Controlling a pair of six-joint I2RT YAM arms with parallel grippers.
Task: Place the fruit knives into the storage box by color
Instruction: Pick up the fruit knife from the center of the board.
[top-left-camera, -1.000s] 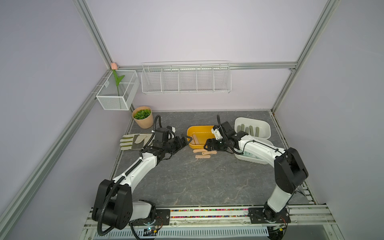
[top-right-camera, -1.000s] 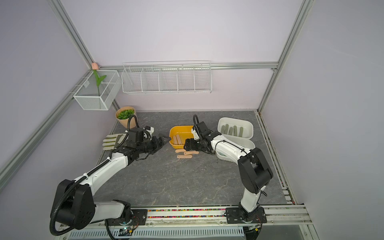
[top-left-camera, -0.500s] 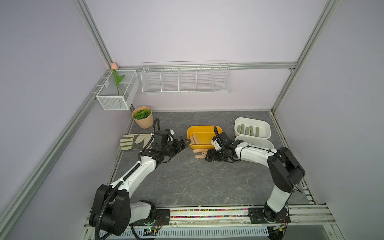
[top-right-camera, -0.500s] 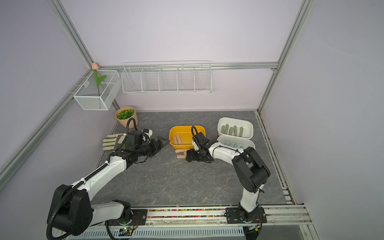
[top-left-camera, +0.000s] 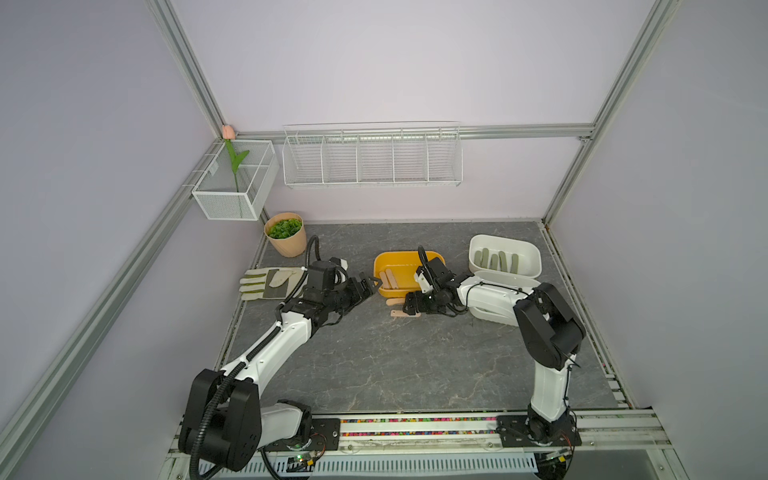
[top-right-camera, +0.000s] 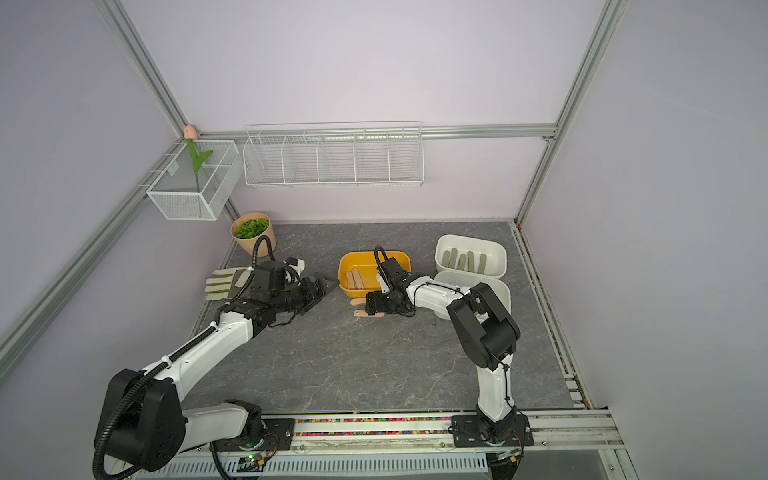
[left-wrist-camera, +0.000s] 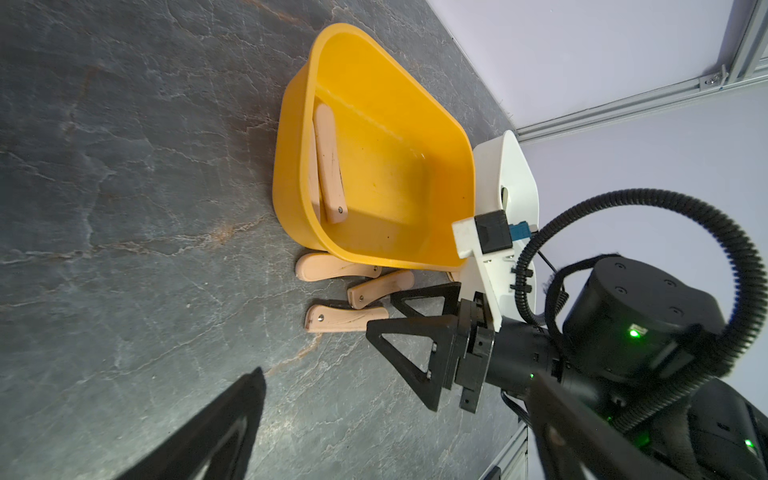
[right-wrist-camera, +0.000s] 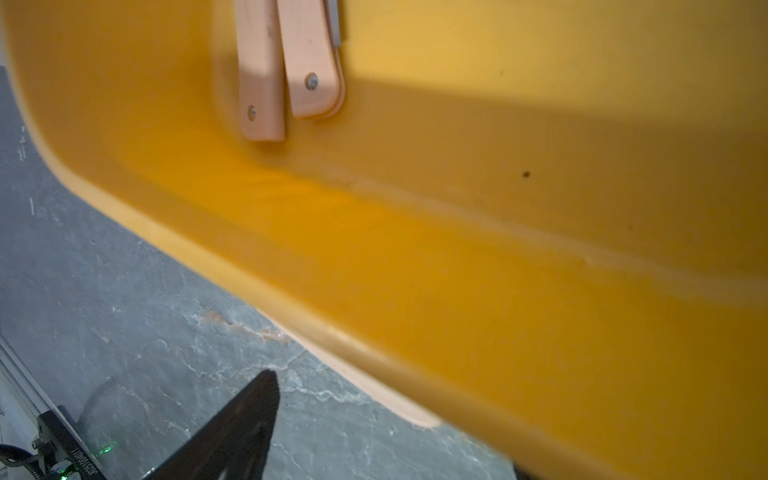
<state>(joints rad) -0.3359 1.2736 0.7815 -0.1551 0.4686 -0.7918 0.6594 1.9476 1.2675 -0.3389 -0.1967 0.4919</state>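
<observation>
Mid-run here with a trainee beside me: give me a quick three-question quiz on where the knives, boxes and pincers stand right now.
1. The knives inside the yellow box are: A olive green, B peach-pink, C pale mint.
2. True or false: the rear white box shows only olive green knives.
3. Which arm's pincer hangs at the loose knives in front of the yellow box?

Key: 1 B. 2 true. 3 the right pincer, jaws open.
</observation>
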